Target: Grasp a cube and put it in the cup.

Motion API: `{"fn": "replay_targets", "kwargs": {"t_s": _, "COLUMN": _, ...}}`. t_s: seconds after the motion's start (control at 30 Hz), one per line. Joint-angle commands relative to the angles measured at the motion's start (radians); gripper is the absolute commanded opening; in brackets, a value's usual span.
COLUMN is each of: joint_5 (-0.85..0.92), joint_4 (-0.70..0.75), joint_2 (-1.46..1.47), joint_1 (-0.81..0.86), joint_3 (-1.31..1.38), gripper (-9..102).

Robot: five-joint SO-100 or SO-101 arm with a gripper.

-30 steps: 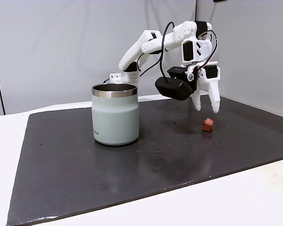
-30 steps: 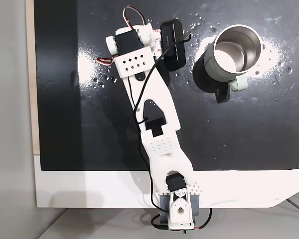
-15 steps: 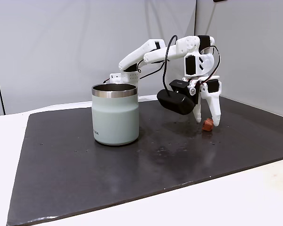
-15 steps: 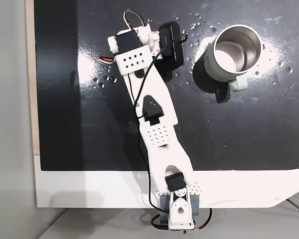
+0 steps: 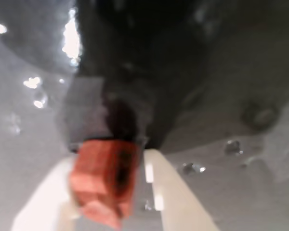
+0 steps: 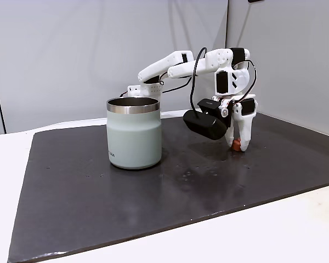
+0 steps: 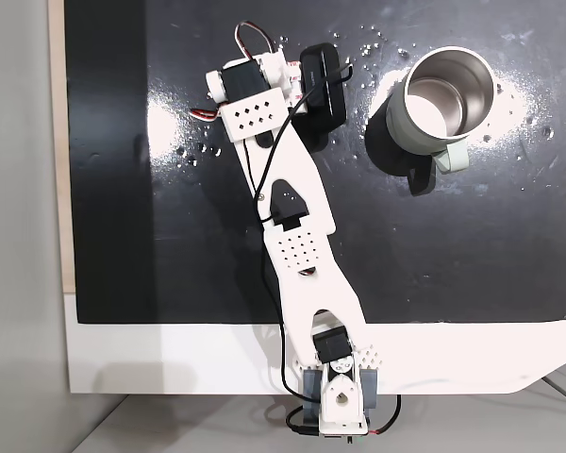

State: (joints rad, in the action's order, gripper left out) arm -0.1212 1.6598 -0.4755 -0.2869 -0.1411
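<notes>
— where's the claw?

— the gripper (image 6: 238, 147) is down at the dark mat (image 6: 153, 186), its two white fingers (image 5: 176, 197) straddling the cube (image 5: 105, 182) in the wrist view. the red-orange block sits between them on the mat, and the blur leaves it unclear whether the jaws have clenched on it or just frame it.

— and from the side?

— in a fixed view the cube (image 6: 237, 146) peeks out low between the fingertips, touching the mat, well apart from the cup (image 6: 134, 133) to its left.

— the cup?

— upright on the mat, pale green with a steel rim; from above, the cup (image 7: 445, 102) stands right of the white arm (image 7: 288, 217).
</notes>
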Motion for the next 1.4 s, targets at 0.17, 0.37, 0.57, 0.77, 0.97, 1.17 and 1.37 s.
{"fn": "replay_targets", "kwargs": {"t_s": 0.17, "joint_5": 0.006, "joint_4": 0.012, "joint_2": -0.035, "joint_1": 0.006, "joint_3": 0.052, "gripper": 4}}
{"fn": "replay_targets", "kwargs": {"t_s": 0.37, "joint_5": -0.003, "joint_4": 0.014, "joint_2": -0.069, "joint_1": 0.005, "joint_3": 0.048, "gripper": 3}}
{"fn": "replay_targets", "kwargs": {"t_s": 0.57, "joint_5": -0.011, "joint_4": 0.012, "joint_2": -0.147, "joint_1": -0.008, "joint_3": 0.023, "gripper": 3}}
{"fn": "replay_targets", "kwargs": {"t_s": 0.77, "joint_5": -0.040, "joint_4": 0.005, "joint_2": -0.299, "joint_1": -0.009, "joint_3": -0.046, "gripper": 3}}
{"fn": "replay_targets", "kwargs": {"t_s": 0.97, "joint_5": -0.049, "joint_4": 0.003, "joint_2": -0.495, "joint_1": -0.005, "joint_3": -0.146, "gripper": 3}}
{"fn": "replay_targets", "kwargs": {"t_s": 1.17, "joint_5": -0.072, "joint_4": 0.003, "joint_2": -0.704, "joint_1": 0.026, "joint_3": -0.272, "gripper": 2}}
{"fn": "replay_targets", "kwargs": {"t_s": 1.37, "joint_5": -0.075, "joint_4": 0.003, "joint_2": -0.844, "joint_1": 0.054, "joint_3": -0.380, "gripper": 2}}
